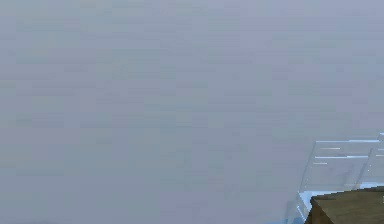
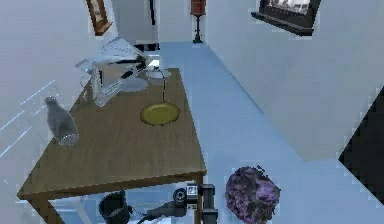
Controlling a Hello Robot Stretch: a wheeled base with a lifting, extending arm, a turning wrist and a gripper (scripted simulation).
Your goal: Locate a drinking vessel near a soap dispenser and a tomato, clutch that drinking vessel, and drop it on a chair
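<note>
arm side view: clear bottle [image 2: 62, 122], 1 of 2 vessel-like shapes made out, upright at tabletop's left edge; plate [image 2: 160, 114] mid-top; pale clutter [image 2: 115, 68] at far corner. gripper [image 2: 128, 210] by near edge, finger state and load: cannot tell. forward view: table [image 1: 350, 208] corner, chair [image 1: 340, 165] behind.

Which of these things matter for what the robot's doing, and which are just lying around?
For the job: white frame chair; perhaps the clear glass bottle on the brown wooden table.
Lying about: flat yellow round plate; purple bushy plant; framed wall picture.
</note>
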